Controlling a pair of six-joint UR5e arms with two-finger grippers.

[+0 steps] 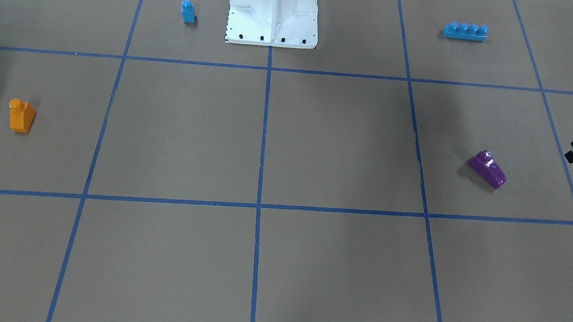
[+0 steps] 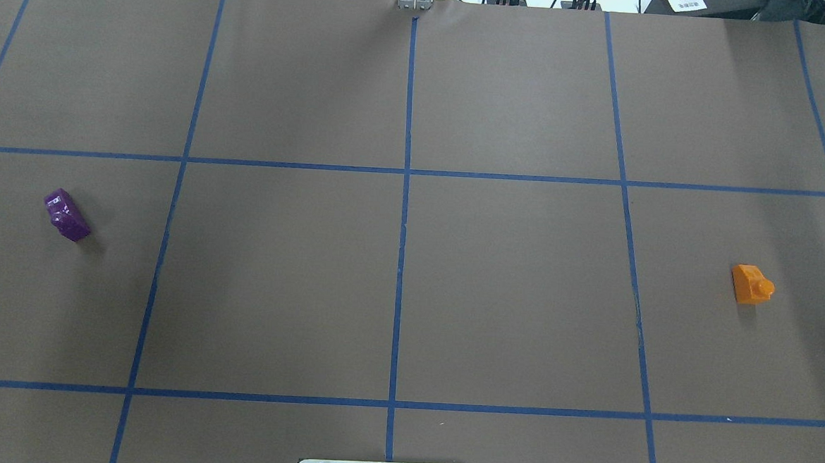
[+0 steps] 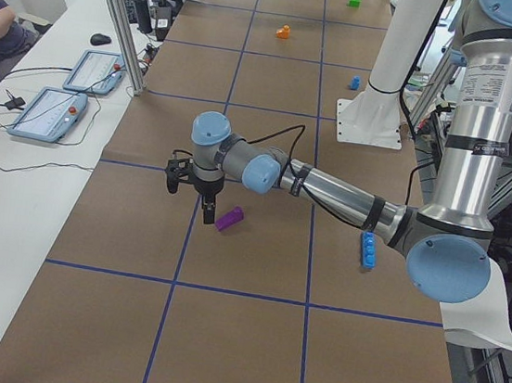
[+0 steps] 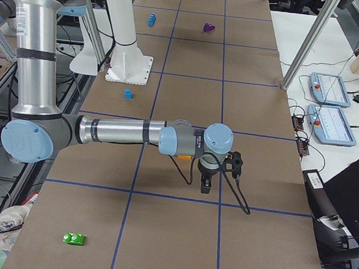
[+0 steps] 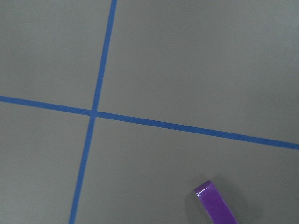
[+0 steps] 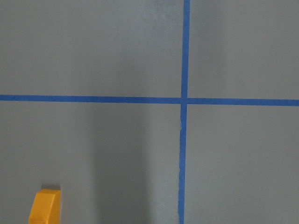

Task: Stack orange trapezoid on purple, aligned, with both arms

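The orange trapezoid (image 1: 22, 116) stands on the brown table near the robot's right end; it also shows in the overhead view (image 2: 752, 284) and at the bottom edge of the right wrist view (image 6: 45, 206). The purple block (image 1: 488, 169) lies near the left end, also seen in the overhead view (image 2: 67, 215) and in the left wrist view (image 5: 216, 205). My left gripper (image 3: 208, 214) hangs high above the table, off to one side of the purple block (image 3: 229, 218). My right gripper (image 4: 205, 185) hangs by the orange block, which its wrist mostly hides. I cannot tell whether either gripper is open or shut.
A small blue single-stud block (image 1: 188, 11) stands beside the white robot base (image 1: 272, 30). A long blue four-stud brick (image 1: 465, 31) lies at the robot's left. A green block (image 4: 73, 238) lies at the right end. Operator tablets (image 3: 67, 94) sit on the side bench.
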